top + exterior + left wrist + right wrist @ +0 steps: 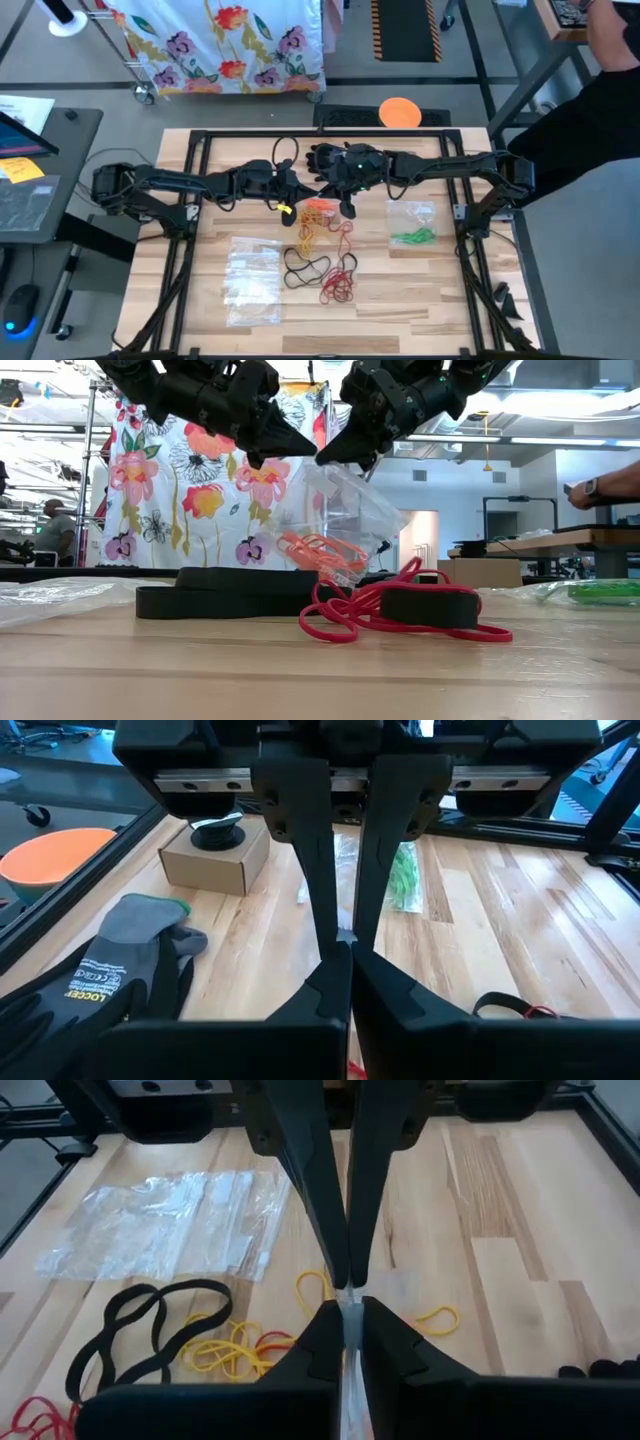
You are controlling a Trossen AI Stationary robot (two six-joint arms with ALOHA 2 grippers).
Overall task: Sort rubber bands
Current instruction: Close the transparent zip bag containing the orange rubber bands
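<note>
A clear plastic bag point(352, 510) with orange rubber bands point(320, 552) in it hangs over the middle of the table. My left gripper point(296, 444) and my right gripper point(338, 456) meet above it, both shut on its top. Loose on the table lie yellow rubber bands point(305, 236), black rubber bands point(305, 268) and red rubber bands point(340, 285). A second bag point(412, 228) holding green rubber bands lies flat at the right. My left gripper pinches the bag's clear top edge point(345, 934) between its two fingers, slanting down from the table's left. The bag hangs below the fingers, lifted off the table. My right gripper pinches the same top edge point(350, 1308) between its two fingers, slanting down from the table's right. The plastic hangs down from the fingertips.
A stack of empty clear bags point(250, 280) lies at the near left. A black and grey glove point(125, 955) lies behind the grippers, next to a small cardboard box point(215, 855). An orange disc point(400, 112) lies beyond the far edge. A person's arm point(600, 490) shows at the right.
</note>
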